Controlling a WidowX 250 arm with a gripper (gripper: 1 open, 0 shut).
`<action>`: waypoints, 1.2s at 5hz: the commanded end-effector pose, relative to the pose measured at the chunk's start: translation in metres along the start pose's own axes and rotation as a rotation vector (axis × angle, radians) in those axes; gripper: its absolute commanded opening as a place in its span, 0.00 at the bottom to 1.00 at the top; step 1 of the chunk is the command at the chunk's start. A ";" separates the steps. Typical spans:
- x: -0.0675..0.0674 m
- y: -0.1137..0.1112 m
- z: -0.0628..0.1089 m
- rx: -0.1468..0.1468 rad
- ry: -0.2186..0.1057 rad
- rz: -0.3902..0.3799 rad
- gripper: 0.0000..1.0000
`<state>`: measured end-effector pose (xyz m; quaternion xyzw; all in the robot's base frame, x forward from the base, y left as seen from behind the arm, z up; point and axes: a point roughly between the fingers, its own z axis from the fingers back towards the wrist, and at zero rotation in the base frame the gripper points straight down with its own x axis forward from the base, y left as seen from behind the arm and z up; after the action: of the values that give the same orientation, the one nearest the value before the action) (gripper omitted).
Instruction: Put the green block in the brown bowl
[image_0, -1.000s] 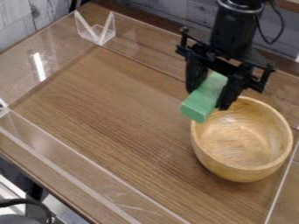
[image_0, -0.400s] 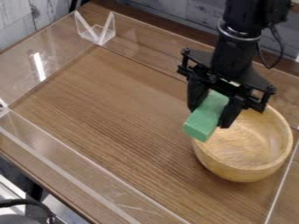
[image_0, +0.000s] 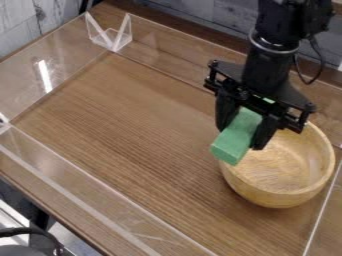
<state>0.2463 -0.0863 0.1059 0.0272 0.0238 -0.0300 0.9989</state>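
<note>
– where is the green block (image_0: 237, 137) seen?
– it is held up at the left rim of the brown bowl (image_0: 277, 168), tilted, with its lower end pointed toward the front left. much of it is seen outside the opening.

– and the tool (image_0: 247, 108)?
– it is clamped on the block's upper end, and the block is hung below it.

– what could go wrong from here?
– if the block were let go at this spot, the rim could be struck and the block tipped outward onto the bench (image_0: 127, 135). a shift to the right, over the middle of the bowl, is judged to be needed first.

– could the bowl be disturbed?
– possibly. if the block were lowered or dragged while its end was still beside the wall, the bowl could be pushed or tilted. whether the two are touching cannot be told from this angle.

– and the grip?
– only one end appears to be gripped, so the block could be swung round or slipped if the rim were caught.

– is anything else in the way?
– the clear wire-like stand (image_0: 110, 33) is set at the far left, well apart from the path. the black cable (image_0: 30, 232) is seen at the near left corner, also well apart. by the bowl's rim alone is the short path obstructed.
</note>
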 end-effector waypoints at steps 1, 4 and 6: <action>0.003 -0.004 0.012 -0.015 -0.070 -0.015 0.00; 0.006 -0.007 0.003 -0.020 -0.093 -0.032 0.00; 0.006 -0.006 -0.002 -0.024 -0.103 -0.042 0.00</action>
<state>0.2481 -0.0905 0.0924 0.0189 -0.0041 -0.0486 0.9986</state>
